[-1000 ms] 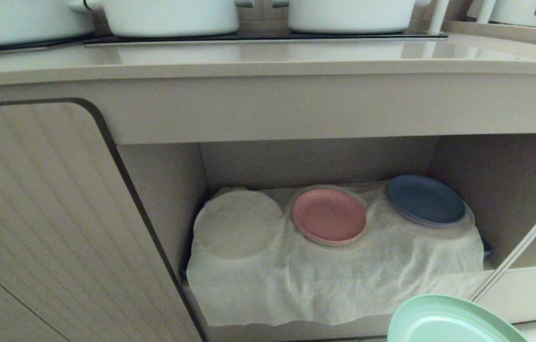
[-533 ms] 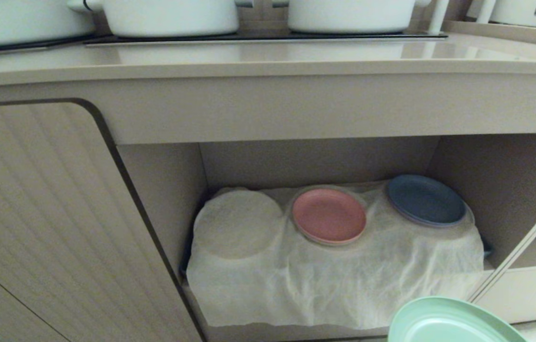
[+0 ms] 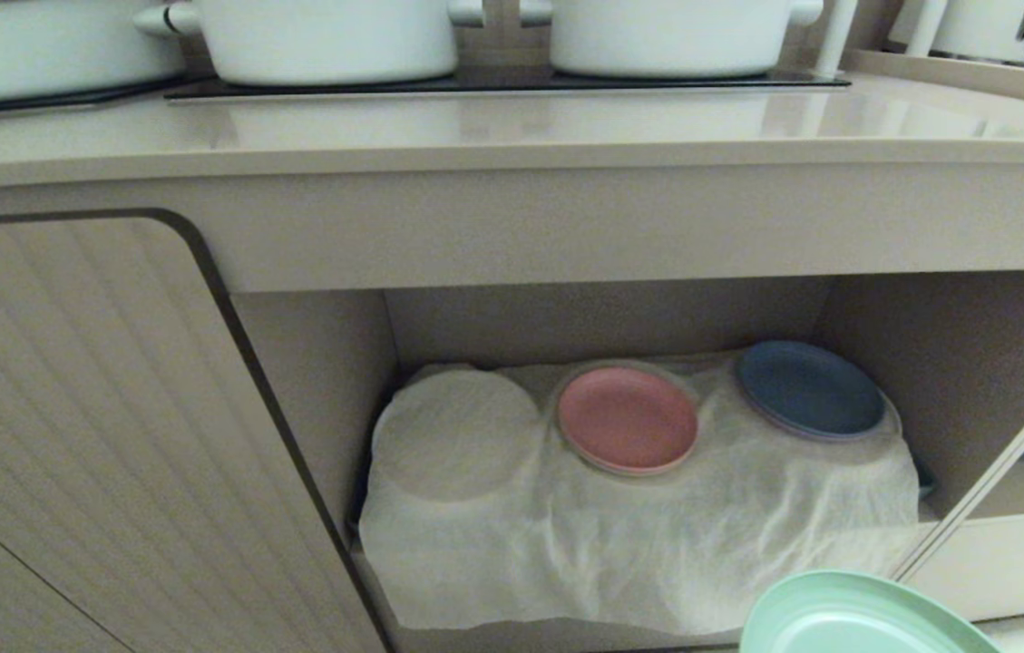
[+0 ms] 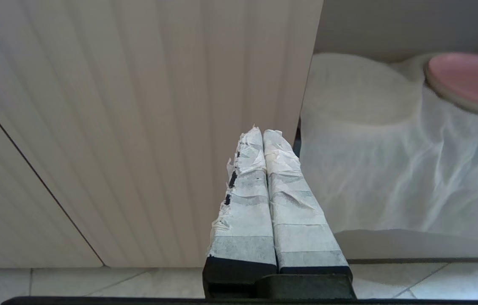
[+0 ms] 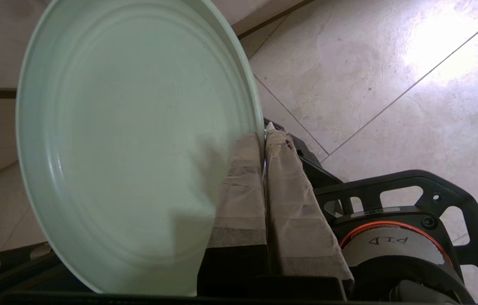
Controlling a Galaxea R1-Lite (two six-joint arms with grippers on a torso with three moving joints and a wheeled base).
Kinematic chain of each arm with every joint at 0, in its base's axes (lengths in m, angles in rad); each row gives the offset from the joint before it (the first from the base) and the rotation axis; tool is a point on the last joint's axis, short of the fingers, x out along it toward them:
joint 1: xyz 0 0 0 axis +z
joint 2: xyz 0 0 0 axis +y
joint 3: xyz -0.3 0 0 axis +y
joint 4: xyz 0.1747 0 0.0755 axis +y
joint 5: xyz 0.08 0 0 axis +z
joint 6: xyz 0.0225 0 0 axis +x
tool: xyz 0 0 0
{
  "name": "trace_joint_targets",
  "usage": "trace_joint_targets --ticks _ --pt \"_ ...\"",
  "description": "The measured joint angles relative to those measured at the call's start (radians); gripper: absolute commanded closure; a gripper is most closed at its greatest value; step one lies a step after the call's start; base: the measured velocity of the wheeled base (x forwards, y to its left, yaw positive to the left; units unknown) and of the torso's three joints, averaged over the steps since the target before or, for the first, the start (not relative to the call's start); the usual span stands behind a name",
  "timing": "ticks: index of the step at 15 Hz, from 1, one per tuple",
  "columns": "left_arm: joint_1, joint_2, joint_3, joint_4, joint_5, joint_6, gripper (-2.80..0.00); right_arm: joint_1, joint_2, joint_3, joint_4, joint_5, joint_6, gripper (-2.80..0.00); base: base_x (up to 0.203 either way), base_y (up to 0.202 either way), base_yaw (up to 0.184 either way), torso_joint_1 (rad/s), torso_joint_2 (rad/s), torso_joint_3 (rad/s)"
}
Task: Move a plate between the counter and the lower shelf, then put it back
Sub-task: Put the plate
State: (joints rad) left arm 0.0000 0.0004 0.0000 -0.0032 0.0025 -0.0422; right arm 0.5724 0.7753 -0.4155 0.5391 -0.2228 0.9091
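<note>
Since the earlier frame, only my camera has lifted a little: counter [image 3: 512,136] and shelf [image 3: 638,553] sit lower in view, nothing on them moved. My right gripper [image 5: 264,135] is pinching the rim of the plate [image 5: 128,144], carried low over the floor, in front of the shelf's right end. I judge the plate light, stiff, smooth plastic: an edge grip suits it, though it could pivot. My left gripper [image 4: 262,135] idles, fingers pressed together, near the cupboard door [image 4: 137,127].
</note>
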Motion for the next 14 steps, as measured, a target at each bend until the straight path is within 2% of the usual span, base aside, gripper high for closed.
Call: trace_joint_targets --ticks 14 --pt "0.000 0.000 0.000 0.002 0.000 0.000 0.00 -0.002 0.005 -0.003 -0.001 0.000 -0.001 0.00 0.000 0.000 0.000 0.184 -0.48 -0.286"
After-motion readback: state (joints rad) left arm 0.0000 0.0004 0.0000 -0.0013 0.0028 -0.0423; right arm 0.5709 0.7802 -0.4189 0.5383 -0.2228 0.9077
